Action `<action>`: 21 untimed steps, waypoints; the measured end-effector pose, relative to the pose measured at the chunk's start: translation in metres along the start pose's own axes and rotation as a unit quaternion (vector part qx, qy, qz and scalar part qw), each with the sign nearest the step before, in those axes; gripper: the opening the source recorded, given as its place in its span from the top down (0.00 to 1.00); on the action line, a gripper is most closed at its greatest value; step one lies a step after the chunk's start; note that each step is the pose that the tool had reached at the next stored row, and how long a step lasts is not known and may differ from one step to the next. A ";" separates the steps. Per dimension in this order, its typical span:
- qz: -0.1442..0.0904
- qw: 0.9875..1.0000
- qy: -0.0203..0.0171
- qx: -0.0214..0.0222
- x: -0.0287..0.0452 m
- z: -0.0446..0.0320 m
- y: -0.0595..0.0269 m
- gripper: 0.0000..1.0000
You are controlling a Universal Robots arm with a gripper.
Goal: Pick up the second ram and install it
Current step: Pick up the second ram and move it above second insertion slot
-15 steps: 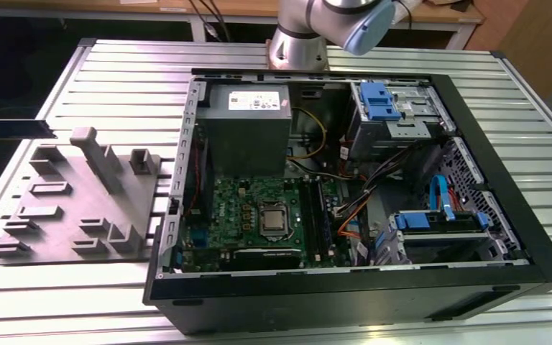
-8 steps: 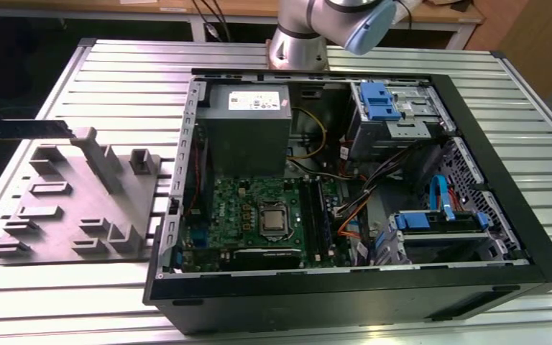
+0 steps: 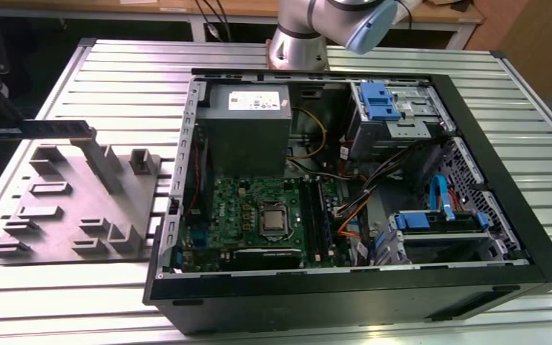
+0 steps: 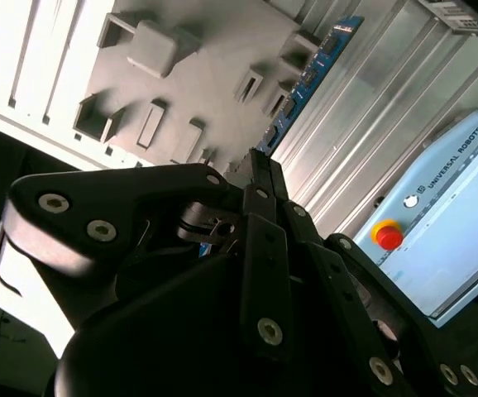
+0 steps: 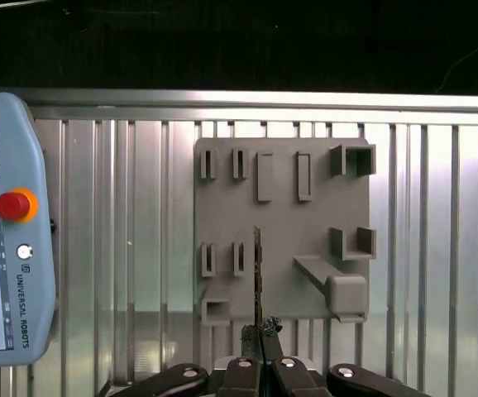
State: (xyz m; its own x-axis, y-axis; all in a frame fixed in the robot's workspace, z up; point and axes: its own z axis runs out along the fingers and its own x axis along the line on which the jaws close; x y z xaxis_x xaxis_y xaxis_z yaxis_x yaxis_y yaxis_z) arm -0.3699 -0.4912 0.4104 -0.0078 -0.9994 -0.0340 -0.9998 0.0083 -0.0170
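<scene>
So, gripper (image 5: 260,332): jaws were pinched together around the middle of the second ram, with no gap showing between the fingertips in the first wrist view.
Second ram (image 3: 60,129): held out roughly level from the gripper at the exterior view's left, over the far part of the grey fixture tray and well apart from the PC case.
Ram colour: blue strip with dark chips, running away from the fingertips in the second wrist view (image 4: 305,78); edge-on as a thin dark line in the first wrist view.
Grey fixture tray (image 3: 75,208): sat flat on the slatted metal table (image 3: 123,79), just beside the case, all slots and little posts.
Contact with tray: honestly couldn't tell whether the ram's end touched the tall post next to it.
PC case (image 3: 353,287): lay on its side, open, with the green motherboard (image 3: 256,215) and the grey power supply (image 3: 247,122) showing.
Teach pendant (image 5: 7,248): lay on the table beside the tray, red button (image 5: 11,204) facing up.
Arm (image 3: 300,36): base stood behind the case.
</scene>
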 end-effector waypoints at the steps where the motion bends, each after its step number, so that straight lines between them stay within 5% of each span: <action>1: 0.000 1.000 0.000 0.000 0.0000 0.0000 -0.0025 0.89; 21: 0.000 1.000 0.000 0.000 -0.0005 0.0011 -0.0616 0.89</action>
State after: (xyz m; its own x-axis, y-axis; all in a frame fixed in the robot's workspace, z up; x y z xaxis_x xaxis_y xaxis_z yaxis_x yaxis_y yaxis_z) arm -0.3083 -0.4911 0.4104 -0.0079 -0.9994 -0.0339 -0.9998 0.0084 -0.0169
